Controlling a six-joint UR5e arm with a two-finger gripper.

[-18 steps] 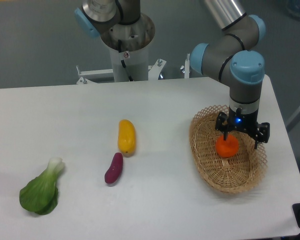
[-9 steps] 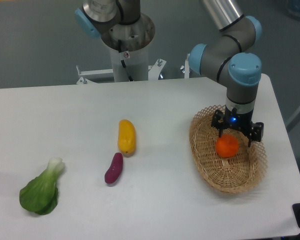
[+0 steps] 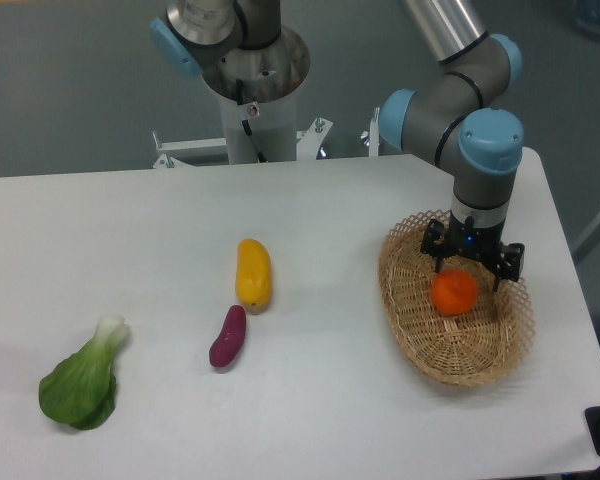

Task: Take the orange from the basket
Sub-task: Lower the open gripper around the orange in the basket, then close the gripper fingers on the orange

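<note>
The orange [image 3: 454, 293] lies inside the tan wicker basket [image 3: 388, 296] at the right of the table. My gripper [image 3: 469, 274] hangs straight down over the basket, just above and slightly behind the orange. Its jaws are spread wide, with one dark finger [image 3: 440, 262] to the upper left of the fruit and the other to its upper right. The fingers do not clasp the orange, which rests on the basket floor.
A yellow oblong vegetable [image 3: 252, 273] and a purple eggplant-like one [image 3: 228, 336] lie mid-table. A green bok choy [image 3: 81, 380] lies at the front left. The arm's base column [image 3: 252, 80] stands behind the table. The table's right edge is close to the basket.
The gripper has come down a little and shifted slightly left above the orange. The orange has stayed in the same spot in the basket.
</note>
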